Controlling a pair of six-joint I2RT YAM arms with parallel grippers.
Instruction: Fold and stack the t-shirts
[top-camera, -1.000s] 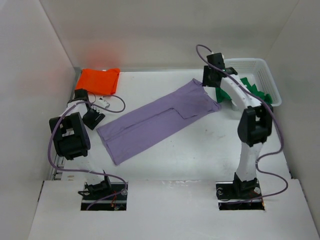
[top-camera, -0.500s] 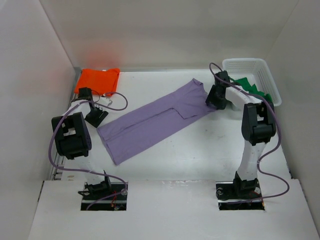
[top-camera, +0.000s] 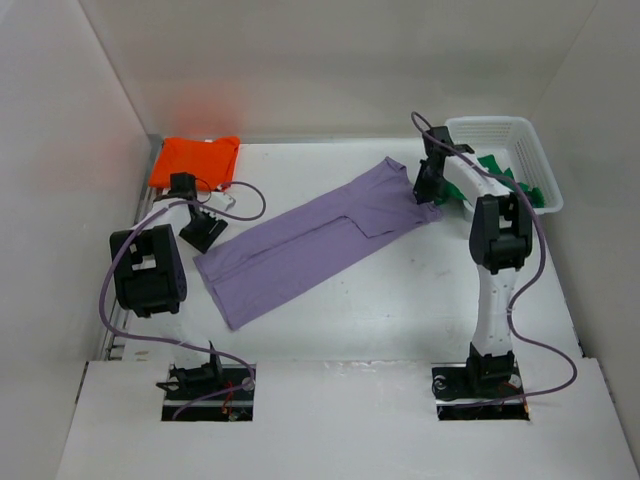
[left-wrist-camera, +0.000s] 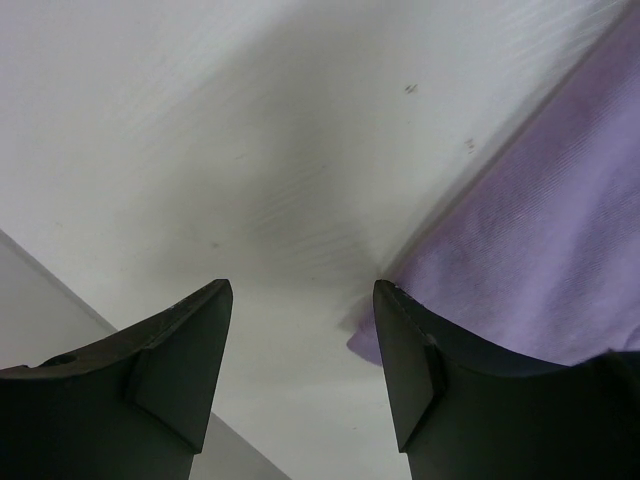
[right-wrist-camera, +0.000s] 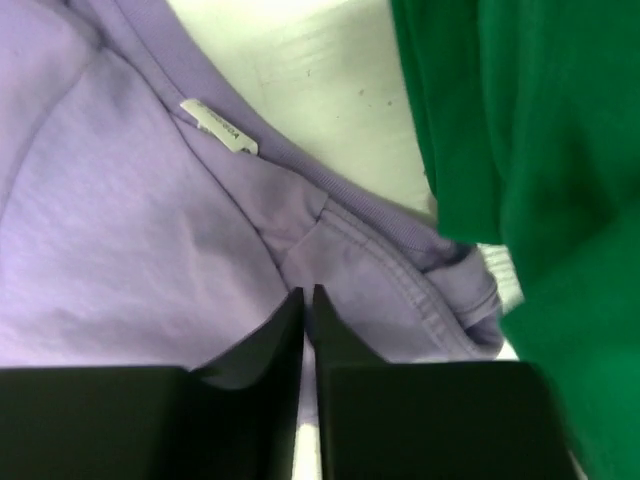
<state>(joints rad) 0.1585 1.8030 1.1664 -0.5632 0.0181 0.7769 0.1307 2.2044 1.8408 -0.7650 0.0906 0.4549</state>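
The lavender t-shirt (top-camera: 320, 240) lies as a long folded strip, running diagonally across the table. My right gripper (top-camera: 425, 190) is at its collar end, shut on the lavender cloth (right-wrist-camera: 150, 230) beside the neck label (right-wrist-camera: 218, 127); only a thin slit shows between its fingers, gripper (right-wrist-camera: 308, 292). My left gripper (top-camera: 200, 238) hangs open just off the strip's near-left corner. In its wrist view, bare table lies between the fingers, gripper (left-wrist-camera: 302, 290), and the shirt's corner (left-wrist-camera: 540, 230) is by the right finger. The orange t-shirt (top-camera: 195, 160) lies folded at the back left. The green t-shirt (top-camera: 500, 172) (right-wrist-camera: 540, 150) spills out of the basket.
The white lattice basket (top-camera: 520, 135) stands at the back right, close behind my right gripper. White walls close in the table on the left, back and right. A cable loops over the table near the orange shirt.
My right gripper came down from above the basket's corner to the lavender shirt's collar end and shut there. The left gripper edged slightly right and stayed open.
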